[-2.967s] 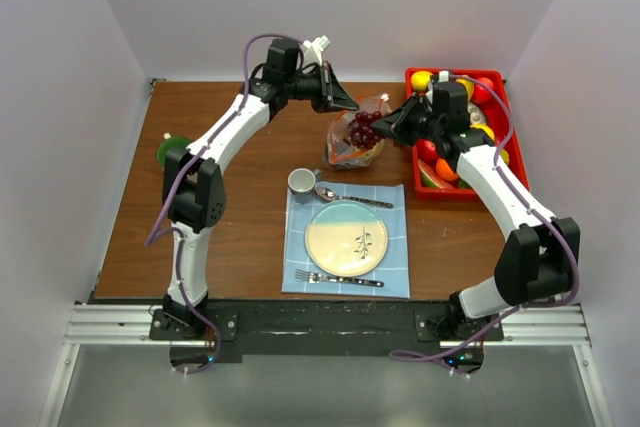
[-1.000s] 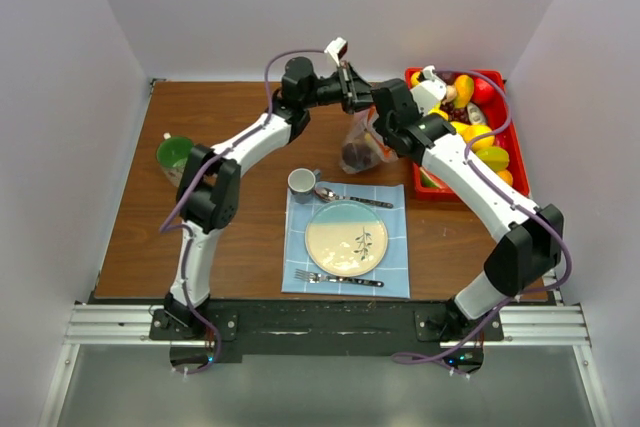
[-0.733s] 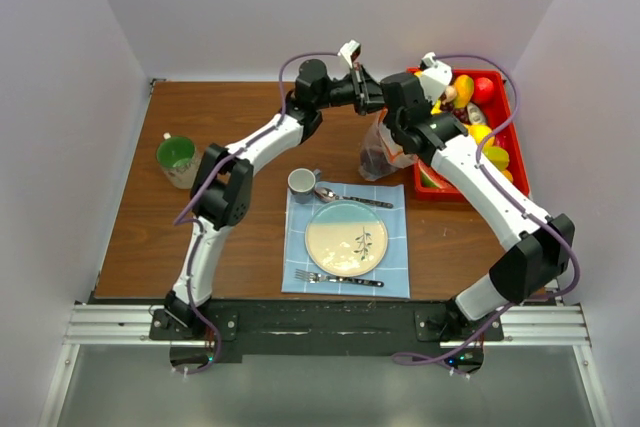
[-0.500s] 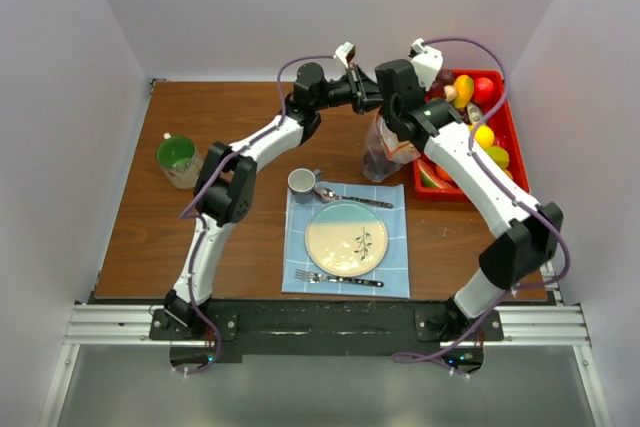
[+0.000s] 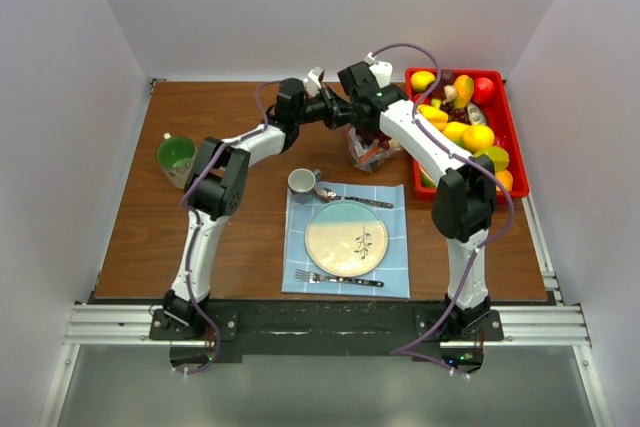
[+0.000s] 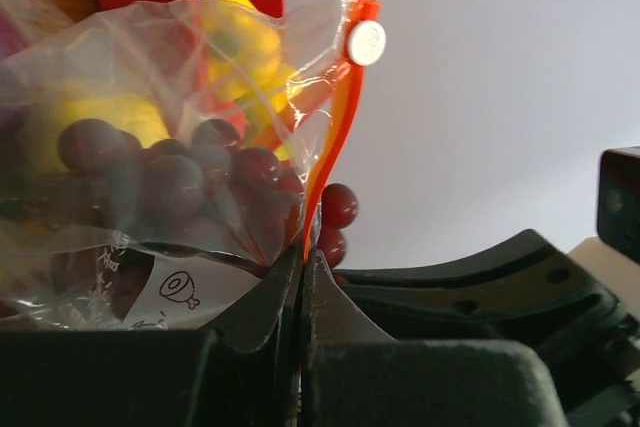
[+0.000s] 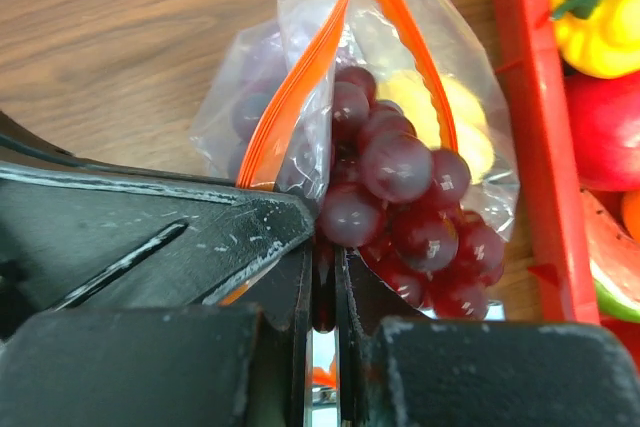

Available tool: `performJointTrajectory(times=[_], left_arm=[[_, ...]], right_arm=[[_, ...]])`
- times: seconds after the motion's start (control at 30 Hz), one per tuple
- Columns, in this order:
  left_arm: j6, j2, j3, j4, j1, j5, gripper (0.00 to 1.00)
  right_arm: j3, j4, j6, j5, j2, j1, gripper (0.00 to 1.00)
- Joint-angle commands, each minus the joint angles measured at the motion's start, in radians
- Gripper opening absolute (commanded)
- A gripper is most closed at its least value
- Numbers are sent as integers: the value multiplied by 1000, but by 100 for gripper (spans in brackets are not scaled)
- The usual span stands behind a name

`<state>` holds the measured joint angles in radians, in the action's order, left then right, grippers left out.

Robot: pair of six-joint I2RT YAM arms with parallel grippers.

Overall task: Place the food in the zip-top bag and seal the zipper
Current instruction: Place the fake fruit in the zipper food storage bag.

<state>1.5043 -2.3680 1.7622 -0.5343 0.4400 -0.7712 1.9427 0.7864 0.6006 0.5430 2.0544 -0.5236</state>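
Over the last three seconds both arms have come down a little with their wrists still nearly meeting, and the zip-top bag [image 5: 367, 147] has stayed held up. It now hangs between them at 12 o'clock from the plate [image 5: 347, 237] and just at 9 o'clock from the red tray [image 5: 512, 137].

The left gripper [image 6: 302, 282] is clenched on the zipper [image 6: 335, 137]. The right gripper [image 7: 322, 282] is also clamped tight on the grapes at the bag's mouth.

The step in hand looks like putting the grapes into the bag. In the right wrist view the two orange tracks stand apart, with grapes [image 7: 398, 169] bulging between them. A good seal would need the left claw to anchor its end and the fruit shaken down clear. The right could then press both tracks together and run along them.

The strip is the long axis. In the left wrist view it rises from the jaws at 6 o'clock toward 1 o'clock, ending at a white tab [image 6: 366, 43]. The mouth seems to face upward.
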Motion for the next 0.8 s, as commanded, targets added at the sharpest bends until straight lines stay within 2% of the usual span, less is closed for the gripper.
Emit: performJointTrajectory(times=[0.0, 0.1, 0.2, 0.23, 0.43, 0.63, 0.77], left_arm=[[-142, 113, -44, 81, -6, -22, 1], [-217, 136, -73, 169, -17, 13, 0], [-248, 141, -96, 200, -24, 27, 0], [-250, 141, -99, 201, -24, 27, 0], [-266, 145, -109, 235, -26, 49, 0], [-259, 161, -129, 240, -26, 67, 0], [-262, 168, -135, 238, -26, 78, 0]], right_arm=[[88, -59, -2, -43, -30, -4, 0], [96, -59, -16, -78, -14, -6, 1], [36, -116, -35, -124, -34, -4, 13], [3, -134, -44, -144, -52, -4, 22], [2, -174, -94, -219, -63, -6, 45], [-10, -199, -134, -262, -117, -7, 56], [-24, -196, -162, -250, -160, -7, 59]])
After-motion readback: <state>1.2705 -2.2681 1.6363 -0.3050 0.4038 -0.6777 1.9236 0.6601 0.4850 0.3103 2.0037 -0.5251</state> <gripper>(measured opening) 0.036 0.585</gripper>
